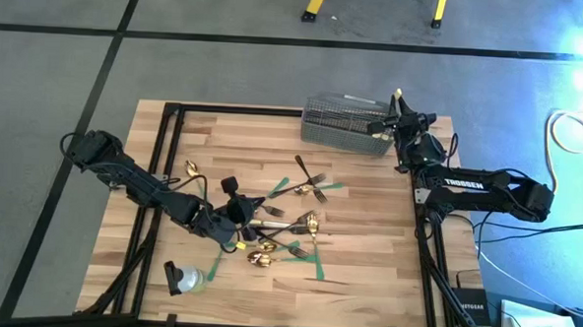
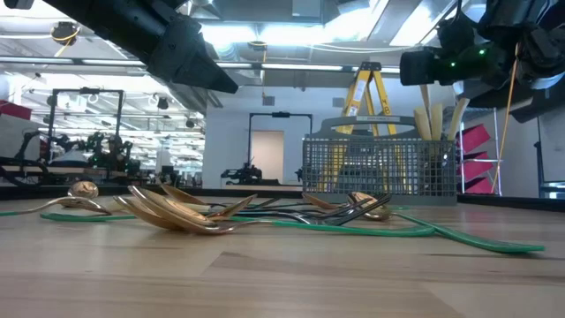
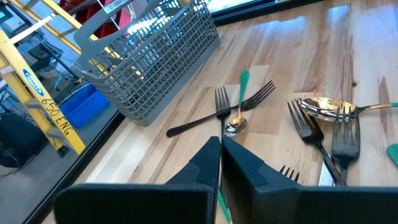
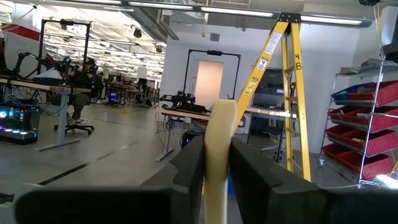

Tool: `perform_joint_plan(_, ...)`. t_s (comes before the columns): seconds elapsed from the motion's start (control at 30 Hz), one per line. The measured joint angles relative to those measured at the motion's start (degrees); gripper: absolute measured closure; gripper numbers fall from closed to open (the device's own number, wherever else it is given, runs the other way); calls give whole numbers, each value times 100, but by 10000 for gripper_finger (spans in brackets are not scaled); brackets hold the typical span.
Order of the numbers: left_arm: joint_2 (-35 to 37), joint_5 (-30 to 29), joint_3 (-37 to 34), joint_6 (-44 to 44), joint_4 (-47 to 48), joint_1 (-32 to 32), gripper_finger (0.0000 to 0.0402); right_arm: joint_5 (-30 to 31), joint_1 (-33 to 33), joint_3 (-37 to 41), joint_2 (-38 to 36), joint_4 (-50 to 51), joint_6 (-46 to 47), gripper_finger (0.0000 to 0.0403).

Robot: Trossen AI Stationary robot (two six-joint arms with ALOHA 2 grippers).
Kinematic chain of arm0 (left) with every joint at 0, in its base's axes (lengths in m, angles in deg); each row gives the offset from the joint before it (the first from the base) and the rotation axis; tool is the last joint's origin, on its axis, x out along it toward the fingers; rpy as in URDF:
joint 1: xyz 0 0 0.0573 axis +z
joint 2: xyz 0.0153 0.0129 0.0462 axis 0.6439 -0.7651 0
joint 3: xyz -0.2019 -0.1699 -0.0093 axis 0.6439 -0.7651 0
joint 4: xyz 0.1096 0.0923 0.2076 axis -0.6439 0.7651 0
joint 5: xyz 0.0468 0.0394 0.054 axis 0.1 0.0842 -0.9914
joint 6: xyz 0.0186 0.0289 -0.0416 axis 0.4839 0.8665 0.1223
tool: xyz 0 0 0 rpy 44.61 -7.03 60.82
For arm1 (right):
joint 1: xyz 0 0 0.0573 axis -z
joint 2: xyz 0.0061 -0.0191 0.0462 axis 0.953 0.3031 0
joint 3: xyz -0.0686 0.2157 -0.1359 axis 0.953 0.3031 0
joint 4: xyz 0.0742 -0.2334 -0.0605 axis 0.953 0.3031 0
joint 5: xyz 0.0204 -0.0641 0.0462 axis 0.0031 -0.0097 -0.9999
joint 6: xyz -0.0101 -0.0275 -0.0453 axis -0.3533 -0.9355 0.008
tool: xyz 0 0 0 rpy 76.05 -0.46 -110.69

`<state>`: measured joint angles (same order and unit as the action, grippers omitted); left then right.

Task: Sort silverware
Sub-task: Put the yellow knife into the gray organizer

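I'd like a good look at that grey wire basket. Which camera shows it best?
The left wrist view: the grey wire basket fills the frame's upper part, mesh and handle clear. The high view shows it small from above; the low view shows its side with cream handles sticking up. The right wrist view misses it.

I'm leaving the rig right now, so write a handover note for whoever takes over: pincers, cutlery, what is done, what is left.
Right pincer: shut on a cream-handled knife, held up beside the grey mesh basket at the table's far right.
Left pincer: shut, empty, well above the pile at the table's middle.
Done: a few cream handles already stand in the basket.
Left: the held knife is not yet dropped in. Green-handled gold spoons and dark forks lie scattered on the table; all of them remain to be sorted.
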<state>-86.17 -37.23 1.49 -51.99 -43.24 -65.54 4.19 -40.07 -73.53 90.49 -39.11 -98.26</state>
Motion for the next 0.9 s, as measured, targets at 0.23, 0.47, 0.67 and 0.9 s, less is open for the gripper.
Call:
perform_joint_plan(0.23, 0, 1, 0, 0, -1, 0, 402, 0, 0, 0, 0, 3, 20, 345)
perform_joint_plan(0.47, 0, 2, 0, -4, -2, 0, 402, 0, -1, 0, 0, 12, 26, 345)
perform_joint_plan(0.67, 0, 2, 0, -13, -2, 0, 402, 2, -1, -2, 0, 58, 28, 345)
perform_joint_plan(0.9, 0, 2, 0, -42, -4, 0, 402, 4, 0, -2, 0, 241, 37, 345)
